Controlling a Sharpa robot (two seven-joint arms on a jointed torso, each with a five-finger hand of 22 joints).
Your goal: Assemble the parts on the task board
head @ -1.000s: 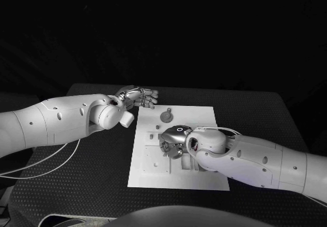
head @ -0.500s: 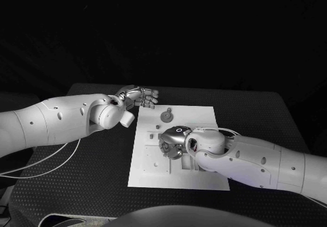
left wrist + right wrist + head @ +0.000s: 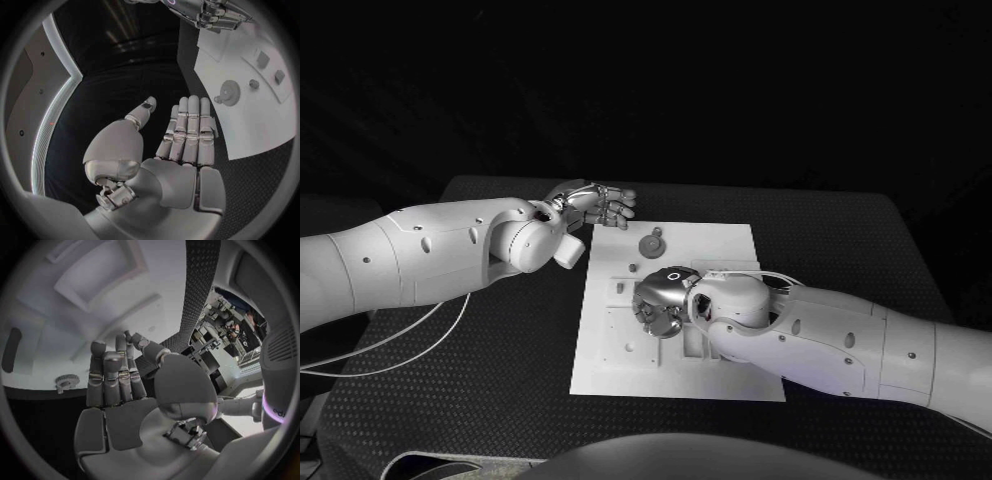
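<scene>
Head view: the white task board lies in the middle of the black table. The left hand hangs over the table just off the board's far left corner, apart from it, and the right hand is low over the board's middle. A round grey part sits near the board's far edge, between the two hands, with a small round part just beside it toward the right hand. No writing can be read on the board.

Left wrist view: the left hand holds nothing, its fingers straight and side by side, thumb spread away. The round part with its small tab lies on the board beyond the fingertips, untouched.

Right wrist view: the right hand holds a small part, fingers extended close together, thumb bent beside them. A small gear-like part stands on the board near the fingertips; I cannot tell whether they touch it. A rectangular recess lies further on. No lettering is legible.
</scene>
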